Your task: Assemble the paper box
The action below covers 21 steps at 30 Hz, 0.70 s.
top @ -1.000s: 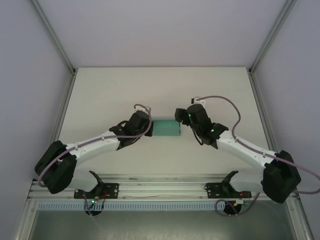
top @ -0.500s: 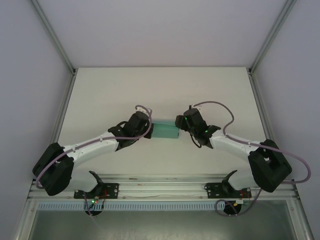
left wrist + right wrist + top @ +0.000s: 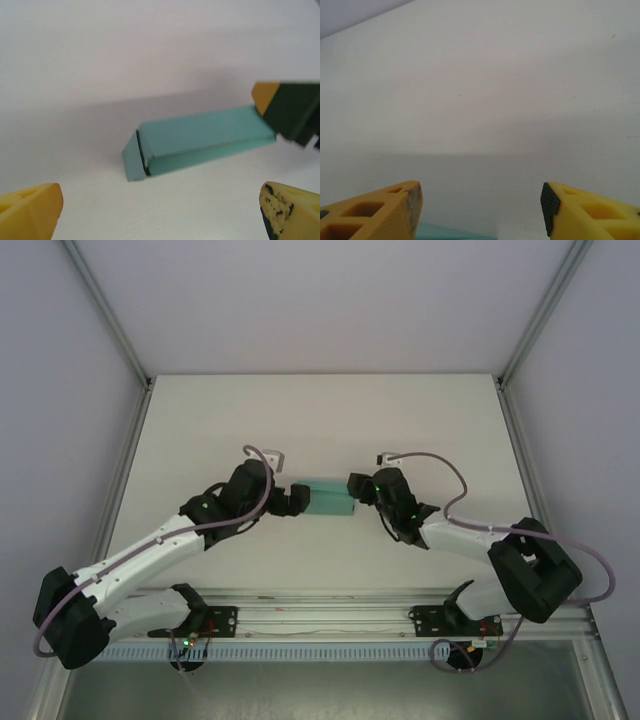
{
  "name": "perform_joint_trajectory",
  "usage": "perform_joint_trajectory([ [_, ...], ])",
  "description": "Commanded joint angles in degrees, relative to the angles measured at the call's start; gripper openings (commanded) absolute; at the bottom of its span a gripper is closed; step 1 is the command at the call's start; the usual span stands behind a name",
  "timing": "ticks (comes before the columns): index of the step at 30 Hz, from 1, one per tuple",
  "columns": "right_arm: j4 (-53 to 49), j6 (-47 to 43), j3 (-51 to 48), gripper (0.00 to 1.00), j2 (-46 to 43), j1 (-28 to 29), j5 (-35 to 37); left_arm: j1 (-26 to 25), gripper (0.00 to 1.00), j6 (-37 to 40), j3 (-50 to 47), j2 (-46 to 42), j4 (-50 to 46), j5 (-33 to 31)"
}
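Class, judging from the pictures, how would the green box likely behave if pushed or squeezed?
The box looks like thin folded card, so it is probably light and would slide on the smooth table rather than roll, given its flat sides. Its end flap stands ajar, so a firm squeeze would likely dent it.

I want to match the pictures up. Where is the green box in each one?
Top external: the paper box lies near the picture's centre.
Left wrist: centre, lying flat.
Right wrist: a teal sliver at the bottom edge.
Shared landmark: the right gripper, at the box's right end.
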Motion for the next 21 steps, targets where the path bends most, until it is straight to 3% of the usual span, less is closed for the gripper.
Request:
perform_joint_trajectory([
  [1,-5.74,-8.24,-2.99,0.64,1.53,1.24,2.41,3.17,1.00,-4.26,2.98,3.10,-1.16,3.47],
  [5,-3.42,-13.87,-3.30,0.65,2.51,2.02,5.04,7.45,1.00,-5.00,4.00,9.75,1.34,9.98],
  [8,-2.15,-17.40,-3.62,0.65,3.13,2.37,6.50,10.13,0.94,-5.20,2.87,13.89,5.09,17.07],
  [12,2.25,-21.29,-5.32,0.65,3.72,2.49,6.16,13.43,0.84,-7.17,-0.91,17.01,11.43,24.76],
  [17,3.34,-23.09,-5.77,0.65,4.95,2.48,7.02,15.13,0.58,-8.58,-6.74,18.25,18.95,29.95],
  [21,6.55,-24.27,-7.34,0.65,6.87,2.52,6.02,15.16,0.51,-8.30,-13.01,18.70,28.01,32.02],
])
